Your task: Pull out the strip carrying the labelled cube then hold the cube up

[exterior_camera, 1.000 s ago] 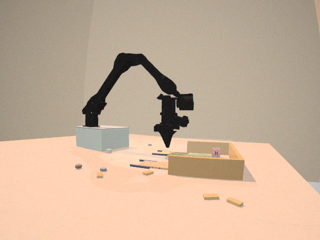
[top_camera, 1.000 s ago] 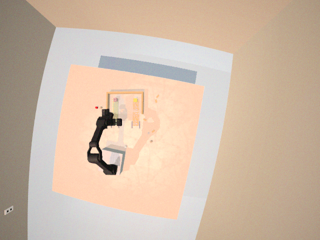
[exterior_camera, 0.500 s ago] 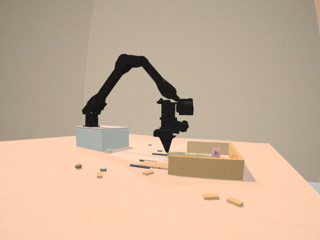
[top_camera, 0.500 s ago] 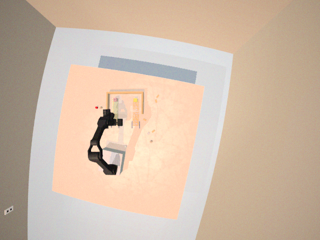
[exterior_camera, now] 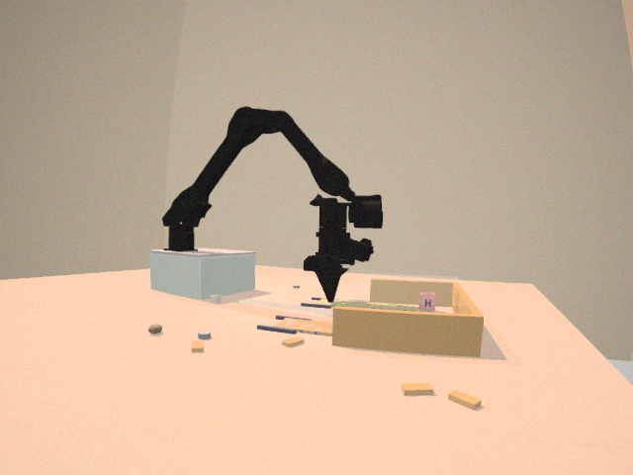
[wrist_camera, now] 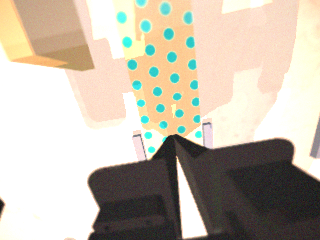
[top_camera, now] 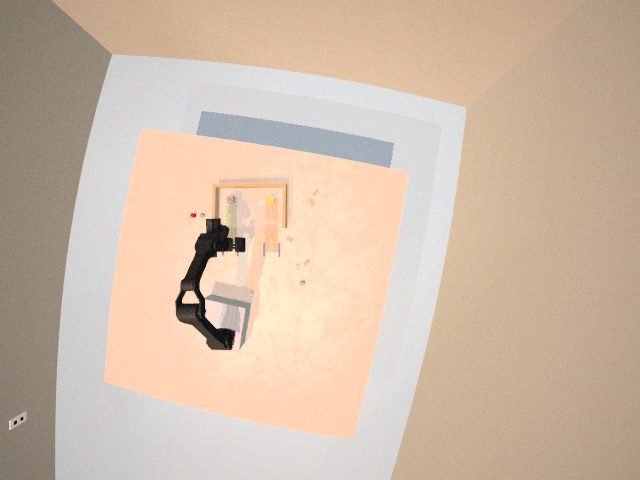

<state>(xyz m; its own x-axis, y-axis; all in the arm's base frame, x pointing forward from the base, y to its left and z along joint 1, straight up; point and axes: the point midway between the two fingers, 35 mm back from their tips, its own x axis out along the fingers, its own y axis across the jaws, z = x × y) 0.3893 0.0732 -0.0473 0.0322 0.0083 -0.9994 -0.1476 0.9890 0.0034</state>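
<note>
The teal-dotted strip (top_camera: 230, 219) (wrist_camera: 171, 75) runs from between two low grey rails (wrist_camera: 208, 135) (exterior_camera: 316, 305) into the three-sided wooden wall (top_camera: 250, 184) (exterior_camera: 408, 332). The labelled pink cube (top_camera: 230, 199) (exterior_camera: 427, 301), marked H, sits at its far end. I see no break in the visible part; its near end is partly hidden. A second, blue-marked orange strip (top_camera: 271, 227) (exterior_camera: 307, 326) has a yellow cube (top_camera: 270, 199) at its far end; I cannot tell if it is whole. My gripper (exterior_camera: 330, 300) (wrist_camera: 173, 139) is shut and empty, pointing down, tips low over the dotted strip's near end.
Small wooden blocks (exterior_camera: 416, 389) (top_camera: 306, 261), a brown pebble (exterior_camera: 154, 329) (top_camera: 302, 282) and a grey disc (exterior_camera: 204, 334) lie outside the wall. A red piece (top_camera: 193, 214) lies on its other side. The arm stands on a pale blue box (exterior_camera: 225, 274).
</note>
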